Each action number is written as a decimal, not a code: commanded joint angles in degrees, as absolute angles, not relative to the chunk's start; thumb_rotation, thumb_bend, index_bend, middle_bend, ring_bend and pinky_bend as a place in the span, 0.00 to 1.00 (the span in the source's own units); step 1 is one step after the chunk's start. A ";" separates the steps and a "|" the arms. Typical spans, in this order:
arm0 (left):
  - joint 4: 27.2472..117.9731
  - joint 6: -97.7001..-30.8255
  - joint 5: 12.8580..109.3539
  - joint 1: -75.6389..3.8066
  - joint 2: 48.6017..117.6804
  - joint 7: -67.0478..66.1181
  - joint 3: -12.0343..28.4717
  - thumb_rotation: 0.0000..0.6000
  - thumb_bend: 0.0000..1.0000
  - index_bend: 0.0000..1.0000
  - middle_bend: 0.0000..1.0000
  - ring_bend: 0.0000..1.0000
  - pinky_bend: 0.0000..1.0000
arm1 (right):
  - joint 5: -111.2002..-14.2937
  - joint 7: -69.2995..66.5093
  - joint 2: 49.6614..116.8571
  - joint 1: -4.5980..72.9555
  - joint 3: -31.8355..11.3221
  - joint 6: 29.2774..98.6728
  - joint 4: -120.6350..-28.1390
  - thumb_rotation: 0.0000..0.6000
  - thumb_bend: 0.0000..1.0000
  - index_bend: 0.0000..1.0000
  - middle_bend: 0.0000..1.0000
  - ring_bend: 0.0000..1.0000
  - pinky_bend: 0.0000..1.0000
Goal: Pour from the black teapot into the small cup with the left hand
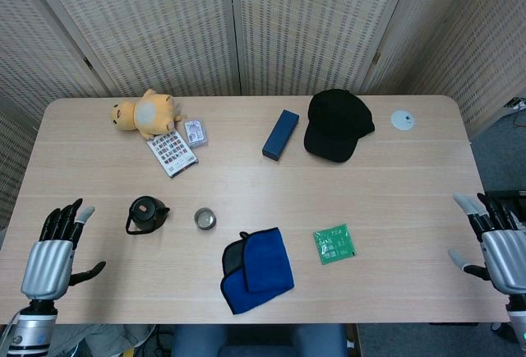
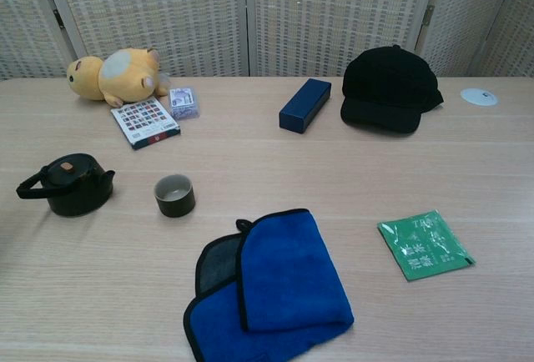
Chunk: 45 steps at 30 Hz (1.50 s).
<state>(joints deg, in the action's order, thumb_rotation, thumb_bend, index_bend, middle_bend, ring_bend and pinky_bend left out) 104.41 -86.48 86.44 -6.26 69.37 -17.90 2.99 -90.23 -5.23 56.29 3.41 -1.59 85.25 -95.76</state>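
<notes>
The black teapot [image 1: 146, 214] [image 2: 70, 184] stands upright on the table at the left, its handle pointing left and its spout toward the small cup. That small dark cup [image 1: 205, 219] [image 2: 174, 195] stands upright just right of the teapot, apart from it. My left hand [image 1: 56, 250] hovers near the table's front left corner, fingers spread and holding nothing, well left of the teapot. At the front right edge my right hand [image 1: 496, 238] is open too, far from both. Neither hand shows in the chest view.
A folded blue cloth [image 1: 257, 270] lies front centre, a green packet [image 1: 334, 243] to its right. Further back are a yellow plush toy [image 1: 146, 113], a card pack [image 1: 172, 152], a navy box [image 1: 281, 134], a black cap [image 1: 337, 124] and a white disc [image 1: 402, 119].
</notes>
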 commanded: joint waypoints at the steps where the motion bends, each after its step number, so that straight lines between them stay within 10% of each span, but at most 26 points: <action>1: 104.52 -86.47 86.44 -6.26 69.30 -18.02 2.97 1.00 0.14 0.11 0.00 0.05 0.00 | -90.26 -5.28 56.28 3.44 -1.61 85.27 -95.70 1.00 0.18 0.02 0.14 0.00 0.00; 45: 90.12 -69.07 82.31 -18.97 75.33 -15.25 5.29 1.00 0.14 0.39 0.27 0.29 0.00 | -88.50 -5.86 54.22 1.96 -3.94 89.50 -95.90 1.00 0.18 0.02 0.15 0.00 0.00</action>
